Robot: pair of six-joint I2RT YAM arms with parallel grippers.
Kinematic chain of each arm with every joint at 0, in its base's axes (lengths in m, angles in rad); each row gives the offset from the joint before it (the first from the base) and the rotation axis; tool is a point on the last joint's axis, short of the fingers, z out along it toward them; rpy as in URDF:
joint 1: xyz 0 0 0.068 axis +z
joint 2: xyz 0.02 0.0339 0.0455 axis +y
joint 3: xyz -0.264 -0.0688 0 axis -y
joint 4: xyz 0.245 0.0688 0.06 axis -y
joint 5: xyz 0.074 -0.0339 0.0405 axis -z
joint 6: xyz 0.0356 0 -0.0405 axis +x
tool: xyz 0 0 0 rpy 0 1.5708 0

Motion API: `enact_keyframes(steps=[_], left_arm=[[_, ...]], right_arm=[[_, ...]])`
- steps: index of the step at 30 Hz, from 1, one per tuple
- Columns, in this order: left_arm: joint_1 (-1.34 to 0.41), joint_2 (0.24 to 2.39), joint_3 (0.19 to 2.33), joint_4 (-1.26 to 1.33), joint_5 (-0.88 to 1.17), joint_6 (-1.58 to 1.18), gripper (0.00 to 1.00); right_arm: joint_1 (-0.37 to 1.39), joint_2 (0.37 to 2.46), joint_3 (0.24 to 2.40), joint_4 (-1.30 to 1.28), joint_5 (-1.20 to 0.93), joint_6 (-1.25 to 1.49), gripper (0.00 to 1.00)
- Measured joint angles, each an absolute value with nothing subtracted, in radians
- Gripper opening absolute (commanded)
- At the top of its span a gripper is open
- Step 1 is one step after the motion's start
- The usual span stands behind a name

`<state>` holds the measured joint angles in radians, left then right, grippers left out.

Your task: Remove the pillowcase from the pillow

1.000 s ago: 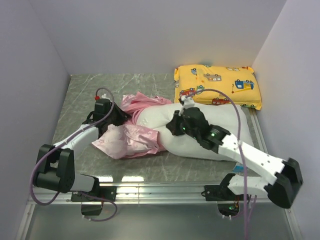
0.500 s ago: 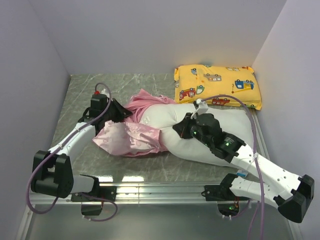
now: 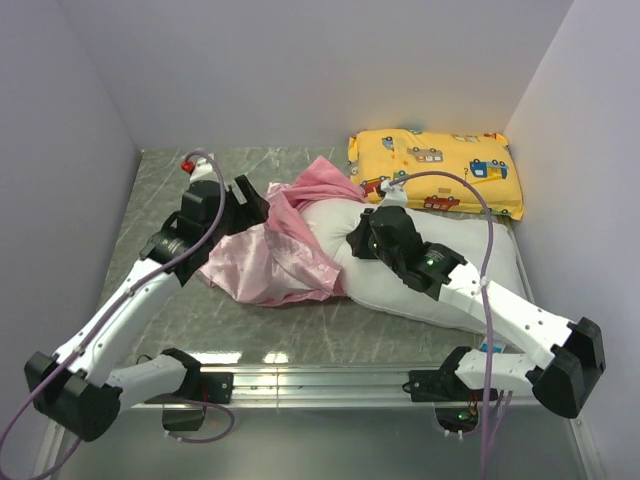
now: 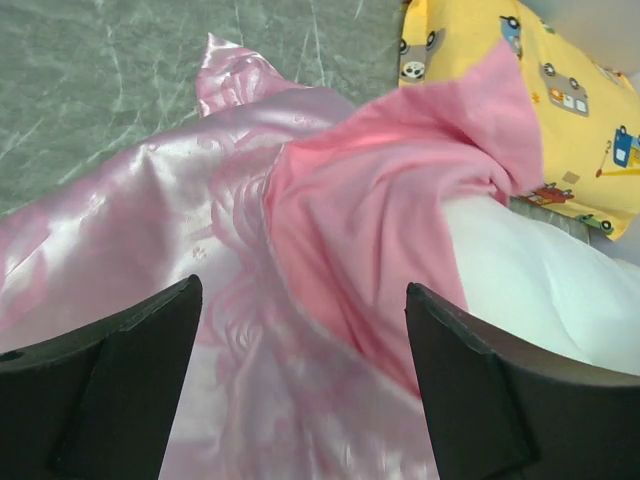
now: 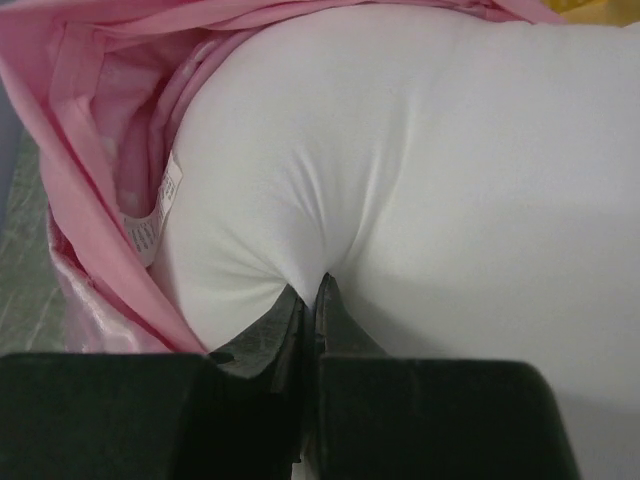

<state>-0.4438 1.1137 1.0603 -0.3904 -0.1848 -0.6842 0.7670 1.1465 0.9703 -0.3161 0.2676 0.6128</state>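
Pillow: the large plump plain white rectangular pillow (image 3: 445,280) lies across the right half of the grey marbled tabletop (image 3: 165,185), just in front of a smaller yellow vehicle-print pillow (image 3: 440,165). Most of it is bare, and only its left end sits inside the pink cover.

Pillow handling: likely light, soft and squashy. Its cloth pinches up into a ridge, so a grip on the bare middle should anchor it.

Pillowcase: the large shiny pink satin pillowcase (image 3: 262,265) with a woven floral pattern is bunched to the left of the pillow. Its mouth is turned back, so the matte pink inside (image 4: 380,210) shows.

Pillowcase handling: probably thin, limp and slippery. A pinch on a doubled fold or the flat flanged edge should hold better than one on a single smooth layer. The pull should go leftward, away from the pillow.

Right gripper: the right gripper (image 5: 308,292) has its fingers pressed together on a raised pinch of the white pillow cloth, near the pink edge.

Left gripper: the left gripper (image 4: 300,290) is spread wide over the satin with nothing clamped. Whether its fingers (image 4: 120,380) touch the fabric cannot be told.

Care label: a small white care label (image 5: 152,215) shows where pillow meets case. Which of the two it belongs to is unclear.
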Motion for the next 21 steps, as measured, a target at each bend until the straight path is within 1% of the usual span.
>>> enact_keyframes(steps=[4,8,9,10,18,19,20,21], left_arm=[[-0.568,1.037,1.052,-0.438,-0.268,-0.687,0.91],[-0.720,1.038,1.039,-0.456,-0.334,-0.704,0.95],[-0.756,1.049,1.037,-0.458,-0.352,-0.710,0.96],[-0.791,1.064,1.037,-0.458,-0.369,-0.719,0.99],[-1.011,1.293,1.101,-0.493,-0.562,-0.844,0.99],[-1.027,1.319,1.112,-0.501,-0.588,-0.867,0.97],[-1.037,1.343,1.121,-0.509,-0.619,-0.892,0.90],[-1.041,1.364,1.126,-0.516,-0.647,-0.920,0.84]], right_arm=[[0.763,1.190,1.002,-0.324,0.306,0.612,0.00],[0.759,1.211,1.023,-0.322,0.334,0.612,0.00],[0.759,1.214,1.023,-0.321,0.339,0.612,0.00],[0.759,1.217,1.023,-0.321,0.344,0.612,0.00],[0.780,1.229,1.023,-0.316,0.373,0.613,0.00],[0.782,1.229,1.023,-0.317,0.373,0.613,0.00],[0.786,1.229,1.023,-0.318,0.373,0.613,0.00],[0.791,1.230,1.023,-0.318,0.373,0.612,0.00]])
